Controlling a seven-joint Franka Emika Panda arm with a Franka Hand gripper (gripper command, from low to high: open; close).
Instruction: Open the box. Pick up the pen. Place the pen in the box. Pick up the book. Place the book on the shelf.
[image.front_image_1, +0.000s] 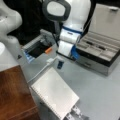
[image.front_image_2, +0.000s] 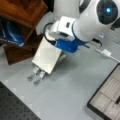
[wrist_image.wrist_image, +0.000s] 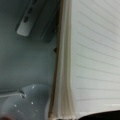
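The white spiral-bound book (image.front_image_1: 55, 92) (image.front_image_2: 47, 56) rests tilted on a stand on the grey table, beside the reddish-brown shelf (image.front_image_1: 15, 95) (image.front_image_2: 22, 10). My gripper (image.front_image_1: 75, 113) (image.front_image_2: 37, 75) is open near it, and the stand sticks out past the book's lower edge. In the wrist view the book's lined pages (wrist_image.wrist_image: 97, 57) fill the right half, with part of the stand at the upper left. The box (image.front_image_1: 95, 66) (image.front_image_2: 100, 102) stands open, its lid raised. The pen (image.front_image_1: 96, 45) (image.front_image_2: 117, 101) lies in a compartment inside it.
An open dark recess (image.front_image_1: 37, 50) with an orange piece (image.front_image_1: 48, 50) sits at a front view's left. A white cable with a plug (image.front_image_1: 50, 60) (image.front_image_2: 106, 52) lies on the table. A blue object (image.front_image_2: 10, 35) rests under the shelf top. A black perforated board (image.front_image_2: 12, 107) borders the table.
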